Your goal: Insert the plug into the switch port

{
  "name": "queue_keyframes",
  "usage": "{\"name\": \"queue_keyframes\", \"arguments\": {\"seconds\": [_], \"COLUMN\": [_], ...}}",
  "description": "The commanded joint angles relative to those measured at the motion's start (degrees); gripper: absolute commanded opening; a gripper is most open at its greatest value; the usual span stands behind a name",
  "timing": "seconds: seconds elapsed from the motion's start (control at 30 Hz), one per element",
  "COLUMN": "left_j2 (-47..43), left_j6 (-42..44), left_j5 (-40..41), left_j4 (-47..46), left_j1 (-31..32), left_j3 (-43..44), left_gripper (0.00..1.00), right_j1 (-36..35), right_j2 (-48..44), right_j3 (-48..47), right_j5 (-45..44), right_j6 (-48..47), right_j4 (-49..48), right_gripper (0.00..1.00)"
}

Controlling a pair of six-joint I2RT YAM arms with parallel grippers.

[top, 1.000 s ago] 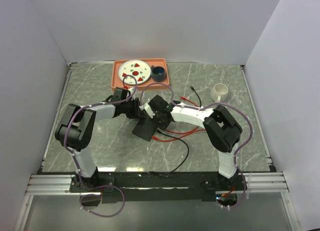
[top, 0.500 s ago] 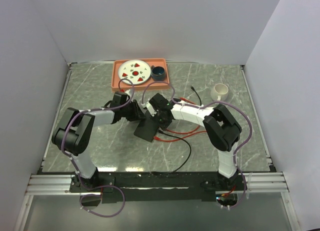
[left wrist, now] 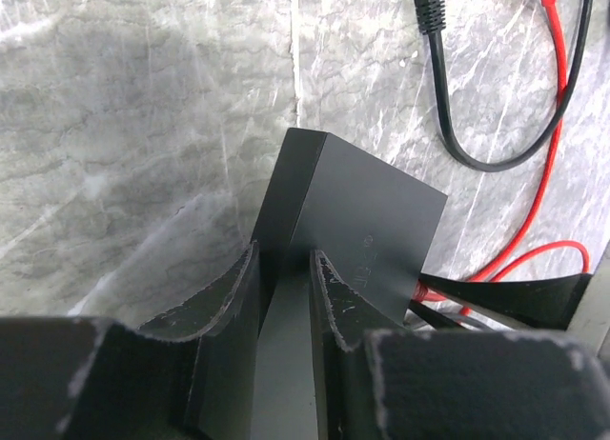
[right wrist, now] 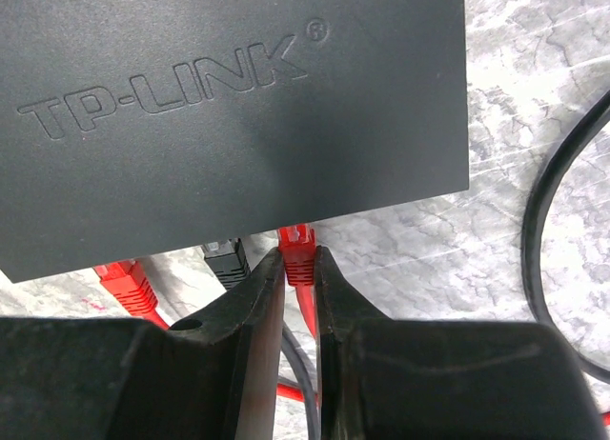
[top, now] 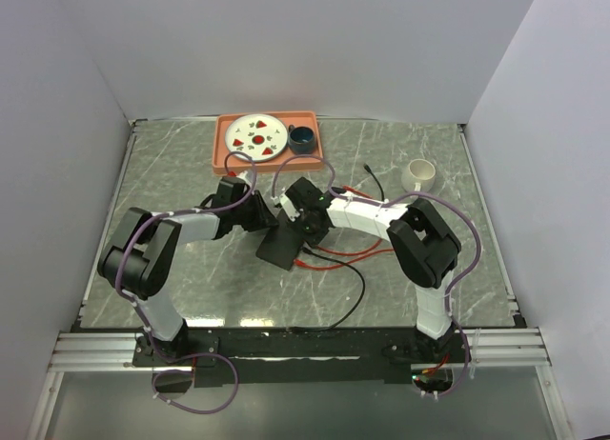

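**Top view:** The switch was seen lying askew near the middle of the marble-patterned table, with both arms drawn in to it. The left gripper was placed at its far-left end and the right gripper at its right edge. Red cables and a black cable were trailed over the table to the right. An orange tray bearing a plate and a dark cup was set at the far edge, and a white cup well apart at the right.

**Left wrist:** The left gripper was pictured clamped on the near end of the switch, with one finger pressed to each side of it.

**Right wrist:** The plug — red, on a red lead — was shown pinched between the right gripper's closed fingers. Its tip was held right at the lower edge of the switch, whose top is lettered TP-LINK; how far in it was seated could not be told. A black plug and a second red plug were lined up just to its left along the same edge.
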State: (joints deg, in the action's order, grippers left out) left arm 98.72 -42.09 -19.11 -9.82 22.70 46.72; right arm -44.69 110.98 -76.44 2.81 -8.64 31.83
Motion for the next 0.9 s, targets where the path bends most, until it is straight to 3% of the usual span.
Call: {"name": "queue_keyframes", "arguments": {"seconds": [0.0, 0.87], "left_j2": [0.16, -0.37], "left_j6": [-4.06, -5.63], "left_j5": [-15.52, -15.69], "left_j4": [3.06, 2.71], "left_j1": [7.8, 11.23], "left_j3": [1.09, 1.36], "left_gripper": [0.01, 0.01], "right_j1": [-0.49, -0.67], "right_j2": [-2.17, 0.99], "right_j3": [-5.47, -13.38], "right_j5": [5.01, 9.41], "right_j6": [-0.14, 0.82], "right_j4": [-24.98, -27.96], "right_gripper": [0.0, 0.0]}}
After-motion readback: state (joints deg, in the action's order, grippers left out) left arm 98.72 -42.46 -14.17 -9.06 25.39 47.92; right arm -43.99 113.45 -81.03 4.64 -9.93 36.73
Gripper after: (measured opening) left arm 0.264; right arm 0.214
